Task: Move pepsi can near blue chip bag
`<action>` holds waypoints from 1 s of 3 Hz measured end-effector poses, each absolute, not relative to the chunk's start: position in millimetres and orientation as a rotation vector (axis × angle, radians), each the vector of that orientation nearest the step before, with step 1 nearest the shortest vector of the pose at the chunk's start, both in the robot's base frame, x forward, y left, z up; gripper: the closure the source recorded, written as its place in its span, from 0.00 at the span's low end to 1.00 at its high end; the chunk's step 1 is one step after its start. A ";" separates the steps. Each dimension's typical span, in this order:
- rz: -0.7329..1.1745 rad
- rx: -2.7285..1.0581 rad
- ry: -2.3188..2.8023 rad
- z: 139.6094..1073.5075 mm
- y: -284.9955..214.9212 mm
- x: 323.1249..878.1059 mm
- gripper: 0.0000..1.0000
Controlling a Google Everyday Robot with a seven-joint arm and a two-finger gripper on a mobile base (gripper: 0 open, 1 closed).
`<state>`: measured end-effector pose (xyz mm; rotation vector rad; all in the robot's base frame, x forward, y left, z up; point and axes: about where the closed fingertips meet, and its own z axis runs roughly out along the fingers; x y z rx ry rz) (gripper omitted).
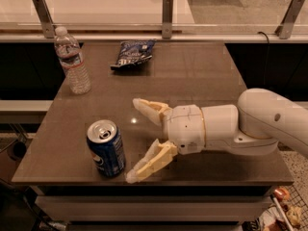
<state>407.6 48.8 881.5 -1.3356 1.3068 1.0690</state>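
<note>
The pepsi can [106, 148] stands upright near the table's front left edge, blue with a silver top. The blue chip bag [133, 53] lies flat at the far middle of the table. My gripper [134, 139] reaches in from the right, just right of the can. Its cream fingers [151, 161] are spread open and empty, the tips close to the can but apart from it.
A clear plastic water bottle [72, 60] stands at the far left of the brown table [192, 76]. A glass rail with metal posts [167, 11] runs behind the table. The table's front edge is just below the can.
</note>
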 end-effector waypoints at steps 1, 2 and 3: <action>1.087 -1.331 1.272 882.0 60.3 405.4 0.00; 1.102 -1.331 1.250 882.4 72.9 403.0 0.00; 1.106 -1.333 1.251 881.5 83.1 399.0 0.00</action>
